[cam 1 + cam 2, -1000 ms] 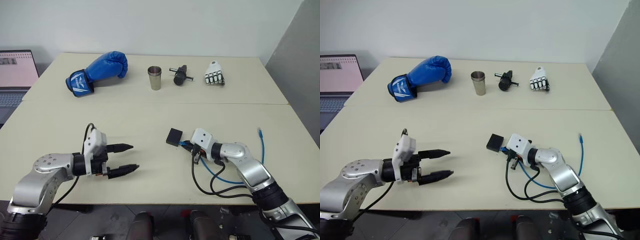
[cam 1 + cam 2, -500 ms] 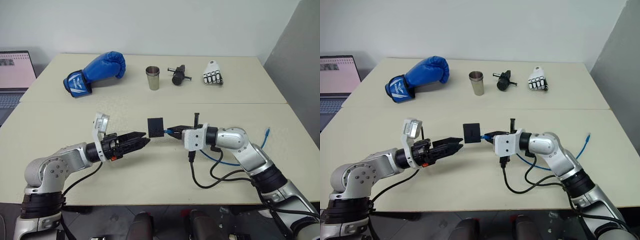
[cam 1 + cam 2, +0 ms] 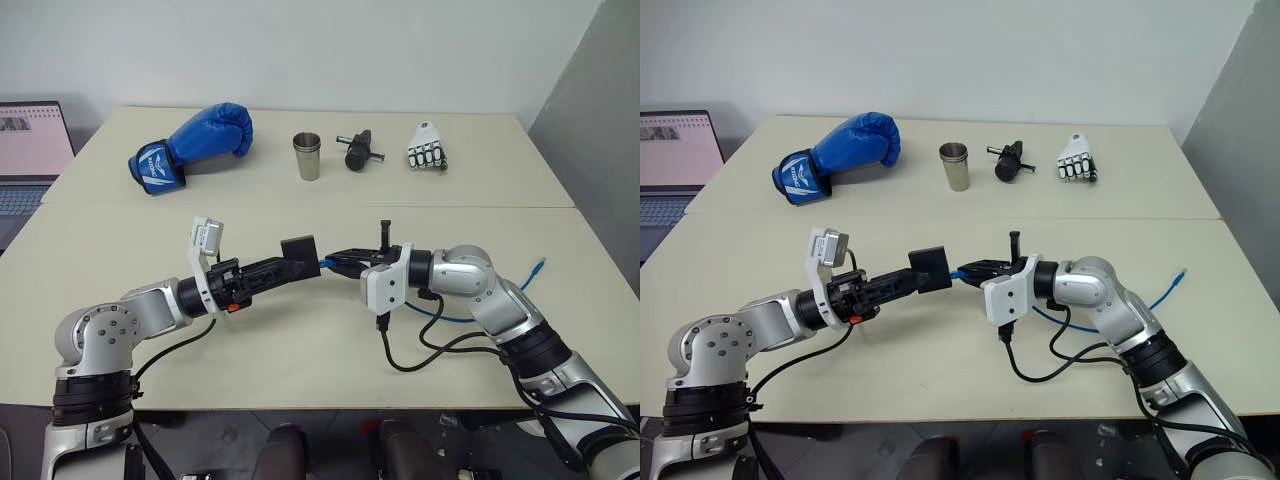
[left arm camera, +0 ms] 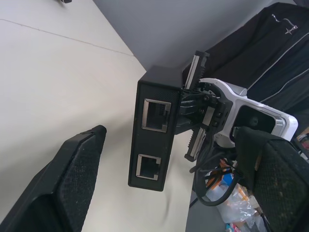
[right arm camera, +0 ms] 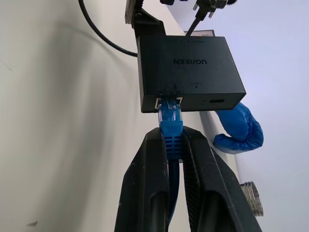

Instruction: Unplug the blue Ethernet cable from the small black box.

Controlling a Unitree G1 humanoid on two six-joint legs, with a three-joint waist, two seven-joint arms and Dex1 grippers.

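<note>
One laptop [image 3: 30,150] sits at the far left edge, its screen lit. On the far side of the cream table [image 3: 300,340], left to right, lie one padded blue boxing glove [image 3: 195,145], one stack of shiny metal cups [image 3: 308,156], one black cylinder [image 3: 358,152] with a metal rod, and one white jointed model hand [image 3: 428,146].

Nearer, the left gripper [image 3: 290,268] reaches rightward, its two textured black fingers [image 4: 67,183] spread wide, one on each side of the box; I cannot tell whether they touch it. The one small black box [image 3: 299,249] is lifted above the table between the two grippers; it is flat, matte and square-cornered, with two metal-lined ports on the side facing the left wrist camera.

One blue cable [image 5: 170,122] is plugged into the box's opposite side. The right gripper [image 5: 172,145] points leftward and is clamped on the cable's ribbed blue boot just behind the plug. The thin cord trails right across the table to its free clear-tipped end [image 3: 540,265] near the right edge.
</note>
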